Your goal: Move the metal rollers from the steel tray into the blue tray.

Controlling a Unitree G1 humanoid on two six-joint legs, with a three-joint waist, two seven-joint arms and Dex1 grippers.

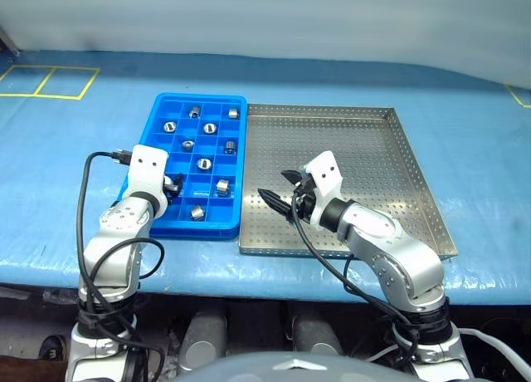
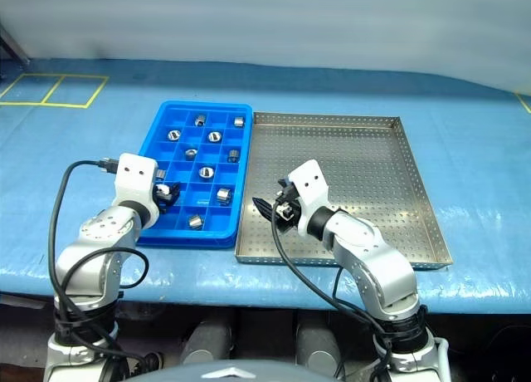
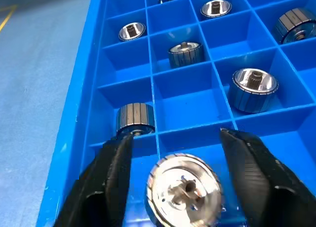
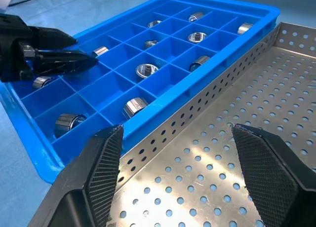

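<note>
Left hand (image 3: 175,158): spread wide over blue tray (image 1: 158,116), roller (image 3: 183,195) between fingers, seemingly dropped into cell.
Right hand (image 4: 190,158): wide, empty, over steel tray (image 1: 415,166).

A blue sheet (image 1: 465,133) covers the table on every side of both claws, creased in places and shining softly under even light. Yellow tape lines (image 1: 50,81) mark it far ahead and left of the left claw. A pale wall (image 1: 265,17) rises beyond.

Eleven metal rollers (image 1: 205,163), two trays (image 1: 137,201).
</note>
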